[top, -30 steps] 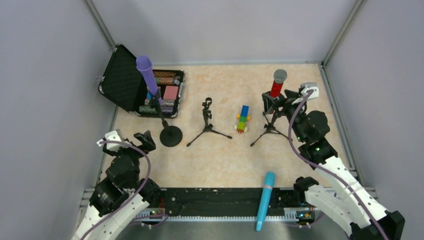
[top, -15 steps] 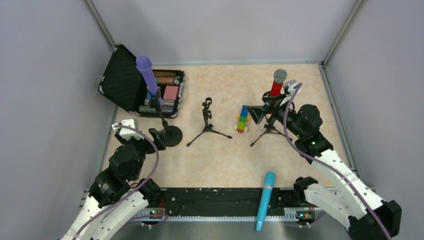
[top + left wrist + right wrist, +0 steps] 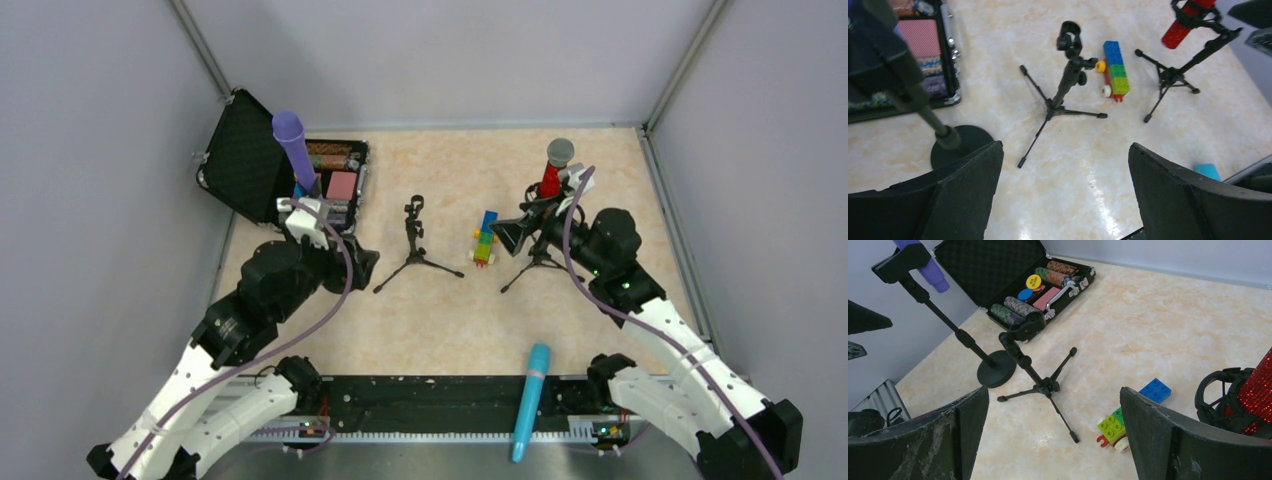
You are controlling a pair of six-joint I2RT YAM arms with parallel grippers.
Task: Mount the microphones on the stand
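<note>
The purple microphone (image 3: pixel 290 140) sits clipped in the round-base stand (image 3: pixel 995 367) at the left. In the right tripod stand (image 3: pixel 540 255) is the red microphone (image 3: pixel 550 178) with its grey head. The middle tripod stand (image 3: pixel 415 240) holds nothing. The cyan microphone (image 3: pixel 530 400) lies at the near edge. My left gripper (image 3: pixel 355 262) hovers open over the round base, facing the middle stand (image 3: pixel 1068 75). My right gripper (image 3: pixel 510 232) is open just left of the red microphone (image 3: pixel 1255 395), holding nothing.
An open black case (image 3: pixel 250 160) of chips stands at the back left, behind the purple microphone's stand. A multicoloured block toy (image 3: pixel 487 238) lies between the middle and right stands. Grey walls close in the left, right and far sides.
My left arm has swung forward and right, from the near left to the round-base stand. My right gripper has shifted left, off the red microphone's stand. Both stayed open.
</note>
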